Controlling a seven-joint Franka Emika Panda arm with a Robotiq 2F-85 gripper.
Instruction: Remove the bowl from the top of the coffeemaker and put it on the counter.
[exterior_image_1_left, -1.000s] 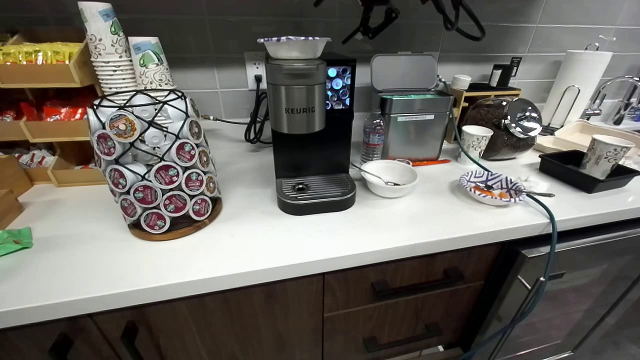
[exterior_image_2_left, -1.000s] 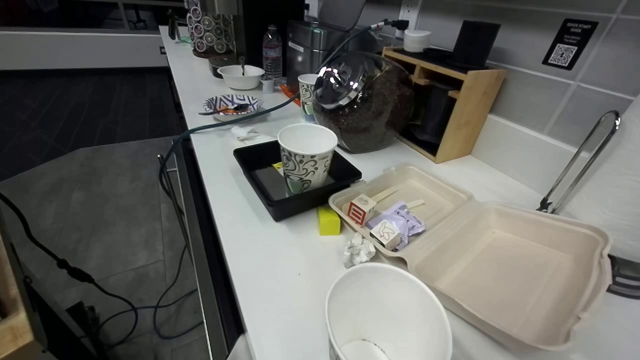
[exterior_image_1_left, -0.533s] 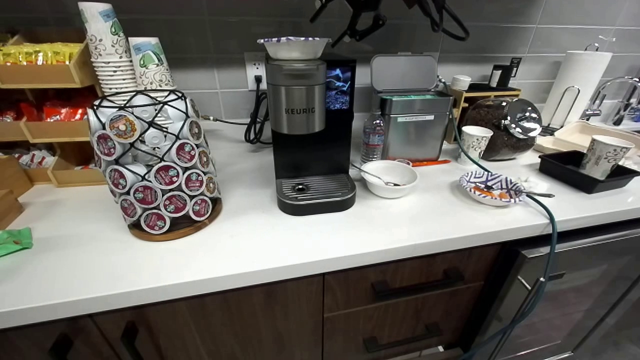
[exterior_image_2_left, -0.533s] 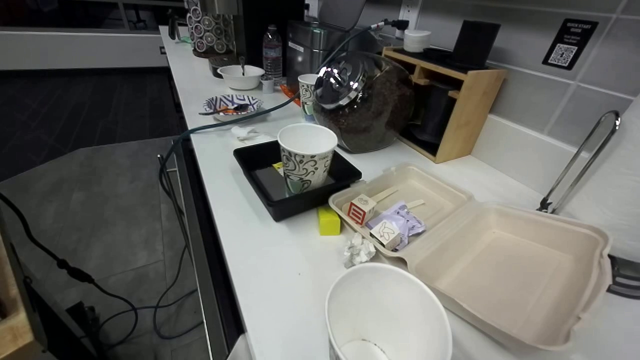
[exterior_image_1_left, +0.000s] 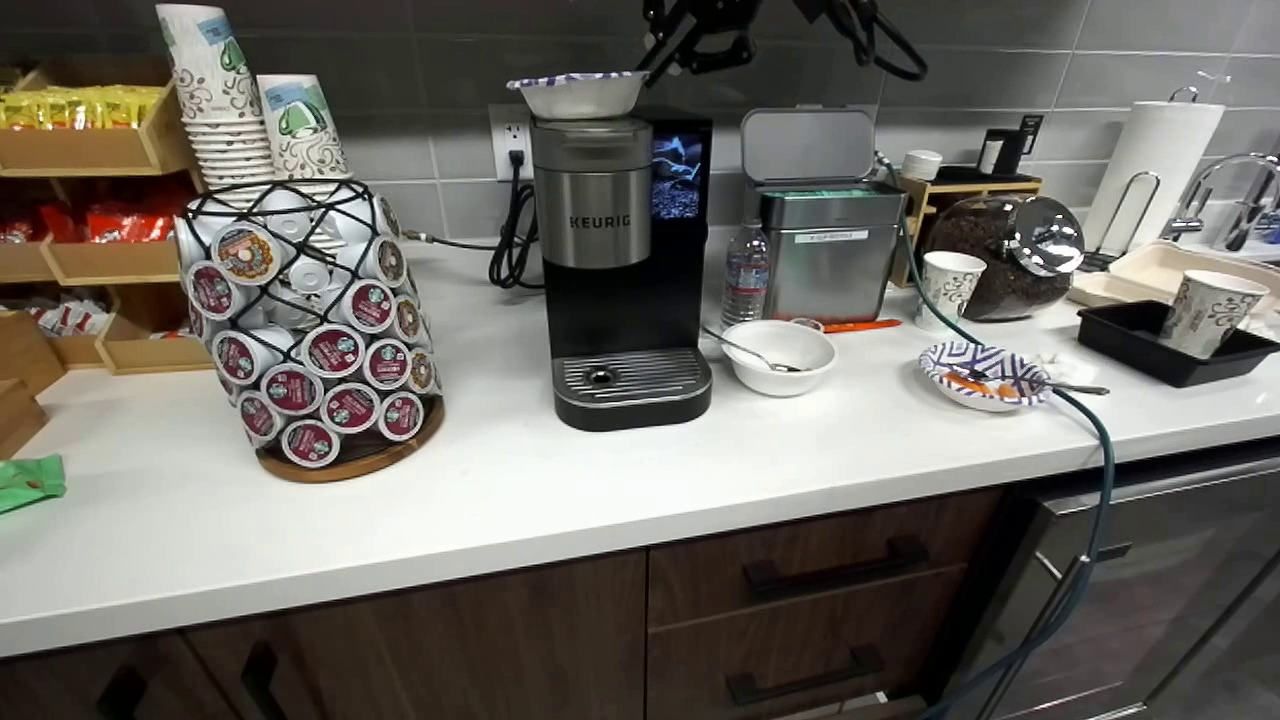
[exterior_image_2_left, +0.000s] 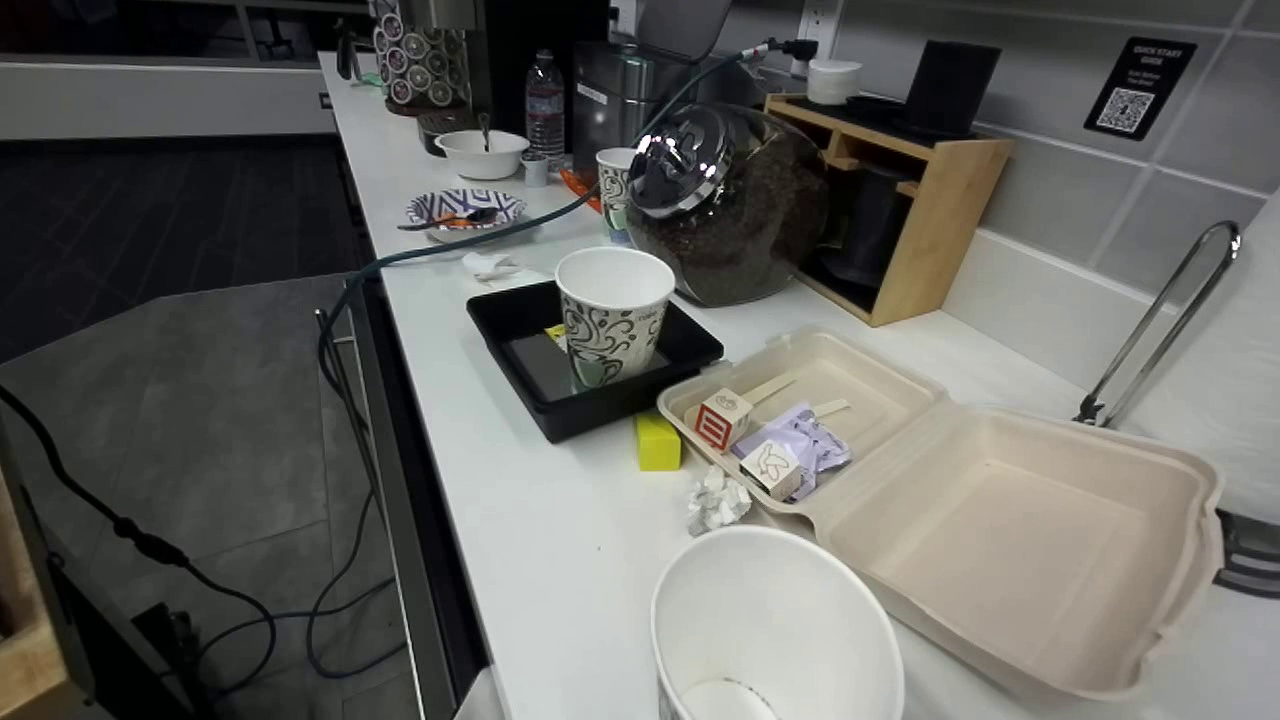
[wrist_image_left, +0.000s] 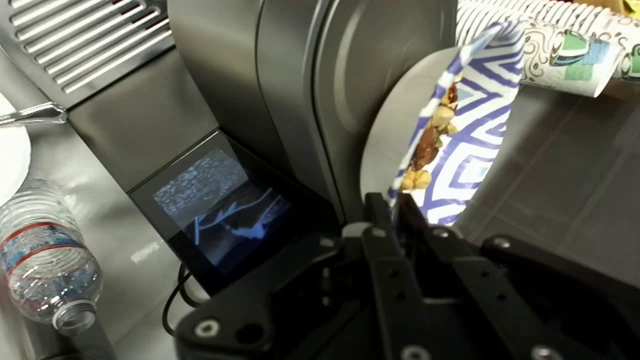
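Your claw (wrist_image_left: 392, 205) pinches the bowl (exterior_image_1_left: 578, 99) at 3 o'clock in an exterior view; counter (exterior_image_1_left: 500, 500) room: coffeemaker (exterior_image_1_left: 622, 245) to front edge, 6 o'clock.

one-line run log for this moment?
gripper: closed on bowl at rim | bowl: atop coffeemaker, nuts inside | placement on counter: pending

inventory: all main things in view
bowl: 1, white-purple, tilted atop coffeemaker
coffeemaker: 1, black-silver, counter
counter: 1, white, over brown cabinets
plain bowl: 1, white, counter
dish: 1, white-purple, counter
bottle: 1, clear, counter
bin: 1, silver, counter
pod rack: 1, black, counter
cup stacks: 2, white, topping pod rack
cups: 3, white, counter and tray
tray: 1, black, counter
jar: 1, dark, counter
organisers: 2, tan, counter
clamshell: 1, beige, counter
towel roll: 1, white, behind clamshell
cable: 1, green, across counter
gripper: 1, black, closed on bowl
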